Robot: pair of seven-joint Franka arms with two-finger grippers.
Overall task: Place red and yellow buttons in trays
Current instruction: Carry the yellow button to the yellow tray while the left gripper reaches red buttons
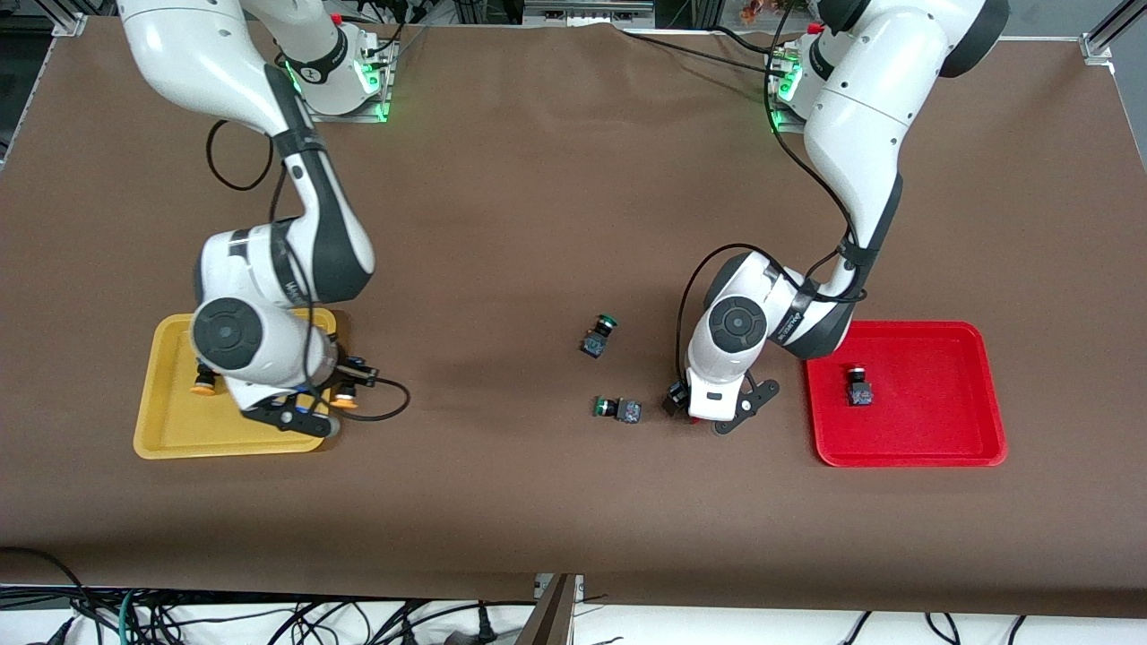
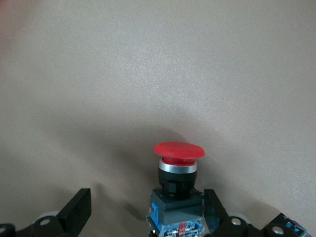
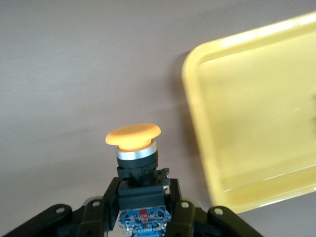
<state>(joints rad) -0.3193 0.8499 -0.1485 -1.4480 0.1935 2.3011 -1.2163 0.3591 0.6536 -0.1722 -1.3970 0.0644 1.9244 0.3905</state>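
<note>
Right gripper [image 1: 345, 400] lower left of frame, clamped on yellow button [image 3: 133, 137] at yellow tray [image 1: 166, 439] edge. Left gripper [image 1: 694, 414] lower centre, fingers apart around red button [image 2: 178, 153], beside red tray [image 1: 905, 455].

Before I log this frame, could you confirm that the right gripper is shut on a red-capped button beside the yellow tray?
Not quite: the button in the right gripper has an orange-yellow cap, not a red one, as the right wrist view shows. The rest stands: the gripper is shut on it, beside the yellow tray.
</note>
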